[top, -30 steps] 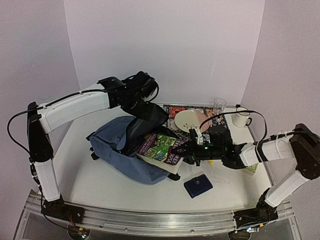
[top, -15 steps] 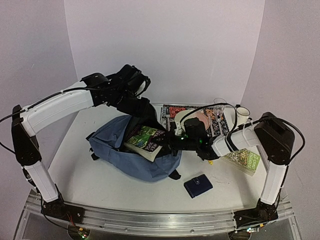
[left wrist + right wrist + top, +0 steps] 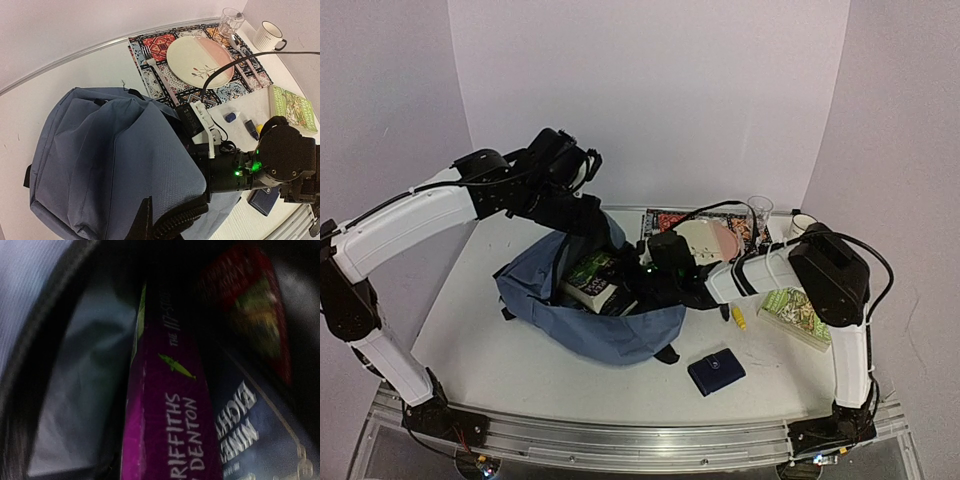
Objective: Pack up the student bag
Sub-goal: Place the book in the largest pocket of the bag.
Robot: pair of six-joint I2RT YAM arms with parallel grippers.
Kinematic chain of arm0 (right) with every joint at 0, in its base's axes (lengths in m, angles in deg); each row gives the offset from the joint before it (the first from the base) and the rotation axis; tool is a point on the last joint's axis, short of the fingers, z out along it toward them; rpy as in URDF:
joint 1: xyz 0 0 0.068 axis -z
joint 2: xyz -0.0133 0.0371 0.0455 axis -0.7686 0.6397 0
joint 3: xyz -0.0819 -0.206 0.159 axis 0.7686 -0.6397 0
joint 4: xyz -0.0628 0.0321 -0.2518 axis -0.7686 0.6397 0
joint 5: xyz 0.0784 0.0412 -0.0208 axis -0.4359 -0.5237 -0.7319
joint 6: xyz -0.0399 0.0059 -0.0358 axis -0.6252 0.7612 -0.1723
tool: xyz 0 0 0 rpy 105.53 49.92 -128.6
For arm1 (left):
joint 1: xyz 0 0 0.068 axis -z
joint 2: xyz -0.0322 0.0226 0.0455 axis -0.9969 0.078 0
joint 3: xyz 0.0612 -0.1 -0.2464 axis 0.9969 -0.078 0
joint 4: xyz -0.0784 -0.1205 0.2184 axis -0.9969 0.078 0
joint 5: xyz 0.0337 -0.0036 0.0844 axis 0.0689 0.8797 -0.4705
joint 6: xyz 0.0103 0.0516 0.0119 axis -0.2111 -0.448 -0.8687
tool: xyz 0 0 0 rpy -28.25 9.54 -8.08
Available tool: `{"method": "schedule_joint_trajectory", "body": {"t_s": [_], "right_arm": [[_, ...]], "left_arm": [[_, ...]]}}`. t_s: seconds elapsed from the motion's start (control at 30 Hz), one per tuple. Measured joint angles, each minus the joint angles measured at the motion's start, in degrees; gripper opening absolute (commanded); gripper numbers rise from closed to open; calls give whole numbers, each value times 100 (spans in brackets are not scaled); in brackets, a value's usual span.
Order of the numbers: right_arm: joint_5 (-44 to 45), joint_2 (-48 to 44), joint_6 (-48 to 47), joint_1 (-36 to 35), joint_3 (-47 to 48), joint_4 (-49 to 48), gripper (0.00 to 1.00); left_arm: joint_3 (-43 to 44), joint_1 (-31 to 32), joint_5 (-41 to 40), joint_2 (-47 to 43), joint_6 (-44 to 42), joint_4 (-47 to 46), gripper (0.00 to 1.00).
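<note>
The student bag (image 3: pixel 590 318), slate-blue, lies open at mid-table. It also fills the left of the left wrist view (image 3: pixel 100 160). My left gripper (image 3: pixel 588 212) is shut on the bag's black-trimmed flap (image 3: pixel 175 222) and holds it lifted. My right gripper (image 3: pixel 638 286) reaches into the opening, shut on a book (image 3: pixel 594 280) that lies mostly inside. The right wrist view shows that book's purple spine (image 3: pixel 170 415) against the bag's dark lining (image 3: pixel 80 405), with another blue-covered book (image 3: pixel 250 440) beside it. The right gripper's fingers are hidden.
A patterned placemat (image 3: pixel 665 220) with a plate (image 3: pixel 705 238) lies at the back, with a glass (image 3: pixel 758 210) and a white mug (image 3: pixel 800 228) beside it. A green book (image 3: pixel 798 315), a yellow item (image 3: pixel 739 318) and a navy wallet (image 3: pixel 716 371) lie to the right.
My right gripper has carried the book leftward further into the bag's opening. My left gripper has lifted the flap higher and drawn it to the left.
</note>
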State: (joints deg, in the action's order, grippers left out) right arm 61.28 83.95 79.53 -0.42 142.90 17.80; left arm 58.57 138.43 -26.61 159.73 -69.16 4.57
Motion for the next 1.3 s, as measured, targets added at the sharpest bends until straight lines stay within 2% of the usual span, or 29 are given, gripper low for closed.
{"method": "schedule_joint_trajectory", "body": {"t_s": [0.07, 0.13, 0.2, 0.27, 0.33, 0.5, 0.67, 0.83, 1.07, 1.3], "right_arm": [[111, 92, 0, -38, 132, 143, 21], [180, 141, -10, -75, 208, 262, 45], [225, 162, -39, -110, 286, 419, 62], [223, 162, -136, -139, 305, 635, 73], [205, 161, -295, -180, 304, 857, 78], [128, -105, -869, -294, 305, 1481, 80], [22, -478, -1614, -429, 295, 2270, 65], [-232, -659, -2276, -547, 298, 2608, 59], [-282, -763, -3070, -672, 295, 3141, 69], [245, -1609, -4197, -308, 137, 3676, 75]], "left_arm": [[-84, 2, -33, -67, 0, -28, 0], [-181, 2, -55, -106, 6, -74, 0], [-309, 2, -77, -132, 22, -139, 0], [-406, 2, -119, -140, 64, -181, 0], [-495, 2, -164, -147, 134, -243, 0], [-650, 2, -219, -148, 278, -369, 0], [-726, 1, -277, -147, 330, -460, 0], [-765, -1, -300, -129, 355, -512, 0], [-874, -21, -324, -126, 431, -604, 0], [-1057, -26, -312, -126, 498, -724, 2]]}}
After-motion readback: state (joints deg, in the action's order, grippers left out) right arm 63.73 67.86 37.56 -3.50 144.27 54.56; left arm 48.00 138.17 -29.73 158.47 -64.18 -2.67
